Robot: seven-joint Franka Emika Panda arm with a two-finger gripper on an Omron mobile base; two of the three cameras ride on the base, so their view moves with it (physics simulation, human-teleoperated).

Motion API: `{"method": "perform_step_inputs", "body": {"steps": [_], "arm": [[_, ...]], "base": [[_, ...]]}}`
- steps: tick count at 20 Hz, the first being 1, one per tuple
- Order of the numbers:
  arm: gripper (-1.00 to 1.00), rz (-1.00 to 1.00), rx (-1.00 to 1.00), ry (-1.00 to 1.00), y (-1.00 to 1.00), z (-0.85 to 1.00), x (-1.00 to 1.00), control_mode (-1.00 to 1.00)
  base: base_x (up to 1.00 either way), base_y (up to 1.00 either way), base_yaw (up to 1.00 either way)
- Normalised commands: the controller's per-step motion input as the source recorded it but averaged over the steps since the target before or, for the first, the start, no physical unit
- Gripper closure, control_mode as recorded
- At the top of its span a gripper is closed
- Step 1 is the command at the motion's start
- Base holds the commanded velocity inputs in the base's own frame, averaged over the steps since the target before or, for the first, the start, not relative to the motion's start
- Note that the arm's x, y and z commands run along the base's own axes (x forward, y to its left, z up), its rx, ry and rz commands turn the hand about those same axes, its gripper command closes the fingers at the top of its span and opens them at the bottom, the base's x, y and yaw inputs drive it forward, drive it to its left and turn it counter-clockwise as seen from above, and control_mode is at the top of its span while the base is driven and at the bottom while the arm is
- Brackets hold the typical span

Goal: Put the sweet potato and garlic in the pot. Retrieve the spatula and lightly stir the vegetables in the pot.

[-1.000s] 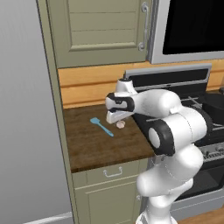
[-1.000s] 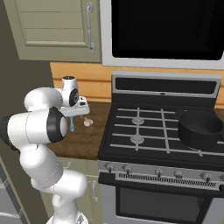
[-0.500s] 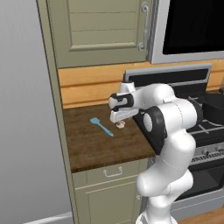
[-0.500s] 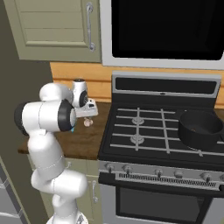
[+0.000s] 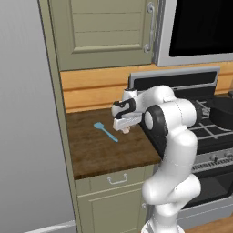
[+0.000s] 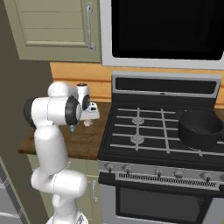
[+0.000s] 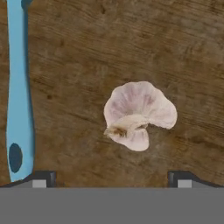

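Hand view: gripper (image 7: 112, 177) spread wide over the garlic (image 7: 139, 114) beside the spatula (image 7: 18, 94); light, lumpy bulb, pinch across its belly.

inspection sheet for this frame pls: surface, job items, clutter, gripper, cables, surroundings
Surface: dark wooden counter left of the stove.
Job's things: garlic on the counter, untouched; light blue spatula lying flat beside it, apart; black pot on a right-hand burner, something reddish-brown inside, too small to identify.
Clutter: nothing seen.
Gripper: gripper open, straddling above the garlic, holding nothing.
Cables: nothing seen.
Surroundings: green cabinets, microwave above the stove.
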Motion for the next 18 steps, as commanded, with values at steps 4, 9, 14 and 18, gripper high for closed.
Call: {"method": "perform_step_inputs", "body": {"steps": [4,9,14,18], "arm": [[-1.00,-0.01,0.00,0.01,0.00,-0.25,0.29,-1.00],[-1.00,-0.01,0.00,0.03,0.00,-0.22,0.30,-1.00],[-1.00,0.00,0.00,0.03,0.00,-0.22,0.28,-1.00],[1.00,-0.01,0.00,0.02,0.00,-0.19,0.25,-1.00]], "base": [[0.00,0.00,0.00],[0.00,0.00,0.00],[0.00,0.00,0.00],[0.00,0.00,0.00]]}}
